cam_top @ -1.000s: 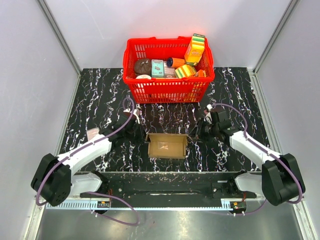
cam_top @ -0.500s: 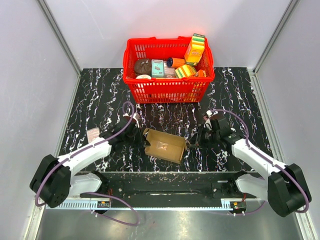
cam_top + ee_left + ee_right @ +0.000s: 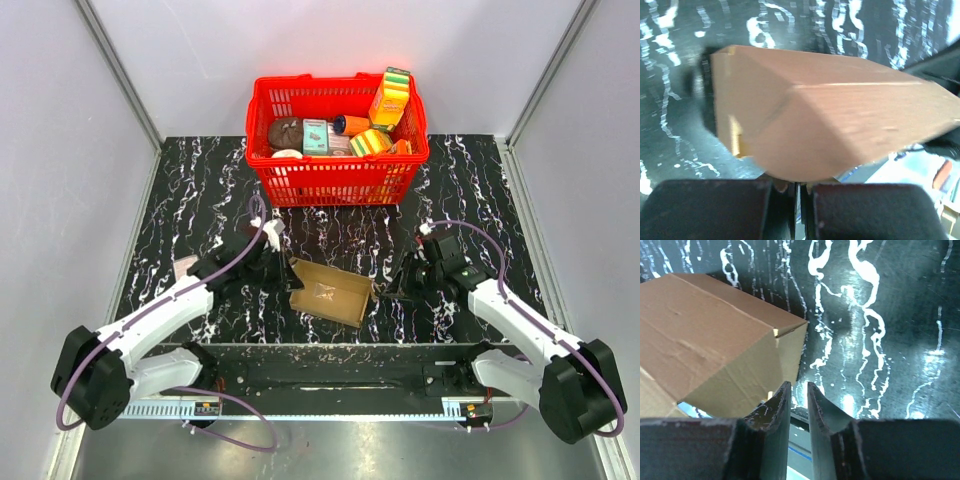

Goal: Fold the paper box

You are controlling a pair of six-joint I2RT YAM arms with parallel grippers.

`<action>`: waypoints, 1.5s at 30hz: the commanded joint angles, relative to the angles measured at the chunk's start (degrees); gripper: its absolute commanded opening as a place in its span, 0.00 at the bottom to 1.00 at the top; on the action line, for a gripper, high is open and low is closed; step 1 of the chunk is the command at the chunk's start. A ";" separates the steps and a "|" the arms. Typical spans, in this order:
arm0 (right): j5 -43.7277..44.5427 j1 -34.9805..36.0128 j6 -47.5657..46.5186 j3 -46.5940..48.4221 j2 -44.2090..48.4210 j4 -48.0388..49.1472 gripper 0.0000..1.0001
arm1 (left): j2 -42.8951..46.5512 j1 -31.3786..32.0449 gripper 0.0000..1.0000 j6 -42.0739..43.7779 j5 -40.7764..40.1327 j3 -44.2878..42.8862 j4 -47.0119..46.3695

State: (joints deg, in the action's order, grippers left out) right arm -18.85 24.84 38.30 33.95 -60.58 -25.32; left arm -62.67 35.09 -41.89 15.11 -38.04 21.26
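The paper box [image 3: 332, 291] is a brown carton lying askew at the table's middle front, its open top facing up. My left gripper [image 3: 287, 276] is at its left end, jaws shut on the cardboard edge. In the left wrist view the box [image 3: 830, 115] fills the frame just above the pinched gripper [image 3: 798, 189]. My right gripper [image 3: 386, 290] is at the box's right end. In the right wrist view its jaws [image 3: 799, 390] stand a little apart with nothing between them, and the left finger [image 3: 775, 407] lies against the box [image 3: 710, 345].
A red plastic basket [image 3: 338, 180] full of printed packages stands behind the box. A small pale card [image 3: 186, 266] lies on the marble table [image 3: 200, 190] beside the left arm. A metal rail [image 3: 330, 365] runs along the near edge.
The box has turned from square to askew and its left end has shifted. The left jaws have closed on it. The right arm has drawn back toward the near edge.
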 commanded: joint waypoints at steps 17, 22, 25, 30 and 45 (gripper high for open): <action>5.49 0.30 -2.53 3.92 0.19 -2.36 0.38 | 5.47 -6.12 0.57 8.23 18.30 -27.34 -2.30; 6.55 0.30 -0.87 5.33 3.27 -2.80 0.52 | -8.92 -16.54 0.64 11.91 8.01 -34.38 15.63; 7.24 0.30 0.36 8.83 4.41 -4.20 0.59 | -13.42 -17.95 0.68 12.97 8.18 -31.14 14.96; 13.48 0.12 5.97 15.78 3.28 -9.30 0.64 | -16.95 -17.95 0.70 12.80 9.67 -26.92 12.41; 0.31 0.12 14.33 16.68 -9.82 -7.47 0.68 | -18.35 -15.41 0.73 14.03 18.02 -19.26 9.16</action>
State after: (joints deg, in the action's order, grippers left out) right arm -13.67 24.86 49.80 53.39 -69.91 -34.92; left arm -81.76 18.70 -28.88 30.00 -57.95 32.93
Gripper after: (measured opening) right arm 0.678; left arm 0.725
